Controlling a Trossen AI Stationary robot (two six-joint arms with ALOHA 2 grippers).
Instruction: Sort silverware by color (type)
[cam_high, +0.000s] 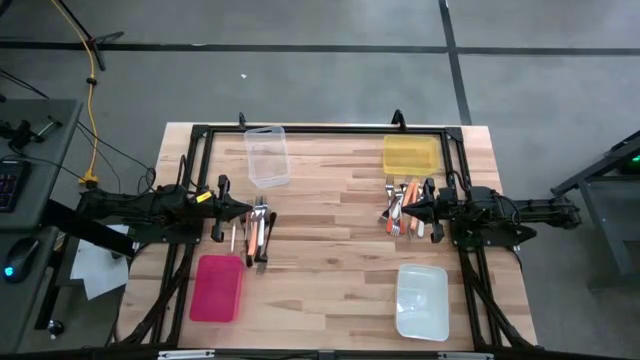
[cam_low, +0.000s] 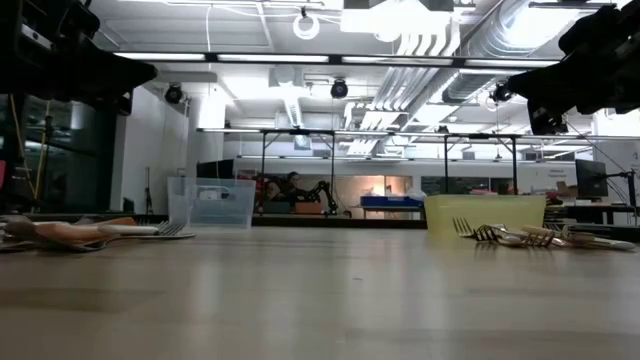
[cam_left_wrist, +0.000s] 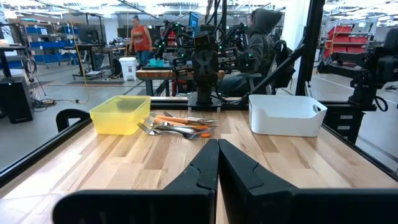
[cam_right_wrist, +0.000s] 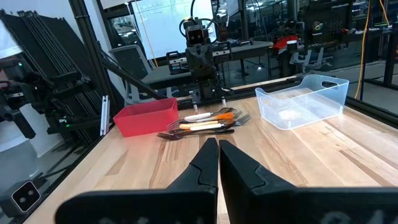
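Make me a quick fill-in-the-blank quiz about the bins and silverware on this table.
1. The table holds ____ plastic bins.
2. The silverware pile by the right tool lies nearest the ____ bin.
3. The silverware pile by the left tool lies between the clear bin and the ____ bin.
4. Both tools are ____.

Missing words: four; yellow; red; shut

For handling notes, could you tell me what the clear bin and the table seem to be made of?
Clear bin: likely thin glossy plastic, since the table shows through its walls. Table: apparently light wood with a smooth finish, judging by its plank seams and grain streaks.
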